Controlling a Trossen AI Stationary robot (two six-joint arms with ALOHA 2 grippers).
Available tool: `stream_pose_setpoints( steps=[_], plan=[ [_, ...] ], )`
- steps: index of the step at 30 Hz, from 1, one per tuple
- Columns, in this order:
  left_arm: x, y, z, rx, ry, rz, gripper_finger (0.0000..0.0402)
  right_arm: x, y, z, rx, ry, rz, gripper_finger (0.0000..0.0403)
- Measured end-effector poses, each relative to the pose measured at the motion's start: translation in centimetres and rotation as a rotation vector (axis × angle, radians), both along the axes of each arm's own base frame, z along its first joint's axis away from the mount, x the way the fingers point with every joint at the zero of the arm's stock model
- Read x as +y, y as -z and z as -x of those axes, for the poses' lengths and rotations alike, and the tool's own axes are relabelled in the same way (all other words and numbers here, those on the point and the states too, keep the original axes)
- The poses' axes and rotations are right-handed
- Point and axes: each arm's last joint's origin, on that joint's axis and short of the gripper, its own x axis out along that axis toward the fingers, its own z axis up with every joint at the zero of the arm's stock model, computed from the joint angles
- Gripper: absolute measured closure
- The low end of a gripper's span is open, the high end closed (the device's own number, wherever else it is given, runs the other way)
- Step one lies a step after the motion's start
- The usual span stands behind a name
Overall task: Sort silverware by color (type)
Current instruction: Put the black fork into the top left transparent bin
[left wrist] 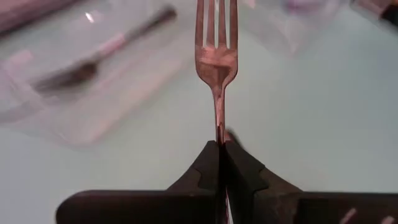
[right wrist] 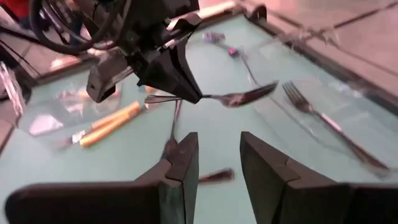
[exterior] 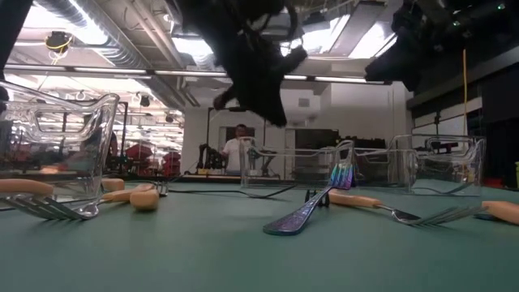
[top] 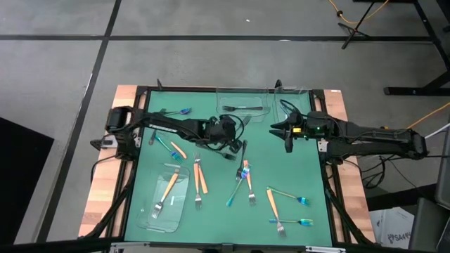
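My left gripper (top: 238,144) hangs over the middle of the green mat (top: 211,218), shut on a dark fork (left wrist: 216,62). The right wrist view shows that fork (right wrist: 242,96) above the mat. My right gripper (right wrist: 217,168) waits open at the mat's right, with nothing between its fingers. Orange-handled forks (top: 200,176) and blue-teal forks (top: 292,223) lie flat on the mat. Another dark fork (right wrist: 329,124) lies in the clear far tray (top: 246,109). My left gripper pinches the fork's thin handle (left wrist: 218,127) between its two shut fingers. The fingers slant down from the table's left. The fork juts out past the fingertips with its tines (left wrist: 216,22) pointing away. It is lifted clear of the mat and roughly level.
A clear tray (top: 165,204) at the near left holds an orange-handled fork. A blue utensil (top: 184,111) lies at the far left. More clear trays stand along the far edge. Forks lie scattered over the mat's near half.
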Motion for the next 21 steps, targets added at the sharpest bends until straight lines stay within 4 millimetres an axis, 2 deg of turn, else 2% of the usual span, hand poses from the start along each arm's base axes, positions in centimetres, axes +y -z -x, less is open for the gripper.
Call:
stream_pose_setpoints(
  steps=[9, 21],
  plan=[
    [0.2, -4.3, -0.3, -0.222, 0.031, -0.148, 0.0397, -0.2, -1.1, -0.7, -0.135, 0.029, 0.005, 0.0295],
    [0.2, -6.1, -1.3, -0.414, 0.06, -0.232, 0.0397, -0.6, -0.3, -3.4, -0.167, 0.019, 0.007, 0.0295]
  ],
)
